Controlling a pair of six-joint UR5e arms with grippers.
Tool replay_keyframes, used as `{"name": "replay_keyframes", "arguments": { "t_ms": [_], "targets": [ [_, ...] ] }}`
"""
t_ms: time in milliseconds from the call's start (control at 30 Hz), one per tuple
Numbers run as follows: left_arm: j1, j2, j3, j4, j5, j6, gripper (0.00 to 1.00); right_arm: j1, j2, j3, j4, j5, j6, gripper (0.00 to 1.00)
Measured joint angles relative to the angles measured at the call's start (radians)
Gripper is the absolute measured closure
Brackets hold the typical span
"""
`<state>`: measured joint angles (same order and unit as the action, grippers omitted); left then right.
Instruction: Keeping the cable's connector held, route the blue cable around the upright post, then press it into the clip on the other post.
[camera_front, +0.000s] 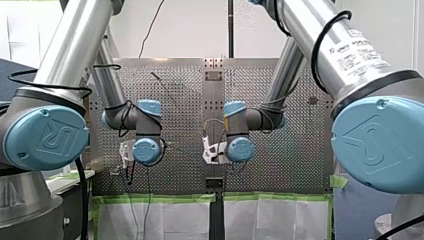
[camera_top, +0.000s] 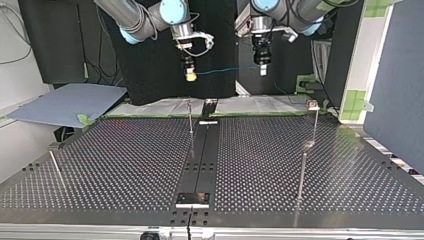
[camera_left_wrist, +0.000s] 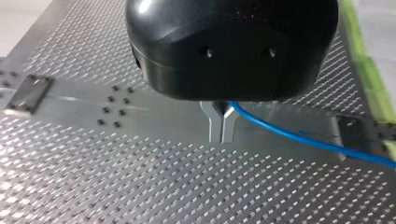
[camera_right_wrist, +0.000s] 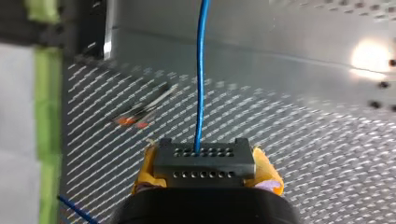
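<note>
- Right gripper is pinching the black connector between its yellow pads; the blue cable leaves the connector toward 12 o'clock in the right wrist view.
- Left gripper has its metal fingers pressed together on the same cable, which runs away from them toward 4 o'clock.
- Seen in the top view, both grippers hang high over the 12 o'clock edge of the table, with the cable stretched almost level between them; I judge that no routing is done yet.
- The thin post stands at 6 o'clock from the right gripper; a post with a small head, perhaps the clip one, stands at 4 o'clock from the left gripper. Both are well apart from the cable.
- Risk: the cable is thin, so it may slide through the metal fingers when it bends around a post, and then the slack part would miss the clip.
- Risk: if the arms pull apart, the load goes to the connector and may twist it in the pads.
- The top view shows posts and cable together; only the wrist views show each grip; the front view hides both behind the wrists.
</note>
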<state>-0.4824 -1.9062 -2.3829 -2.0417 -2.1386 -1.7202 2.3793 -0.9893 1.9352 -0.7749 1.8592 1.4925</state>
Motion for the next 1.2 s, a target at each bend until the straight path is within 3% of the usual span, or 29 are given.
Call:
{"name": "replay_keyframes", "arguments": {
  "t_ms": [233, 433, 733, 1200],
  "targets": [
    [0.018, 0.064, 0.054, -0.064, 0.000, -0.003, 1.00, -0.006, -0.062, -0.062, 0.061, -0.062, 0.026, 1.00],
    [0.031, 0.115, 0.105, -0.114, -0.028, -0.012, 1.00, -0.011, -0.111, -0.110, 0.110, -0.089, 0.054, 1.00],
    [0.051, 0.188, 0.179, -0.188, -0.051, 0.001, 1.00, -0.017, -0.185, -0.180, 0.168, -0.140, 0.067, 1.00],
    [0.090, 0.306, 0.280, -0.306, -0.067, 0.005, 1.00, -0.023, -0.286, -0.262, 0.205, -0.208, 0.111, 1.00]
  ]
}}
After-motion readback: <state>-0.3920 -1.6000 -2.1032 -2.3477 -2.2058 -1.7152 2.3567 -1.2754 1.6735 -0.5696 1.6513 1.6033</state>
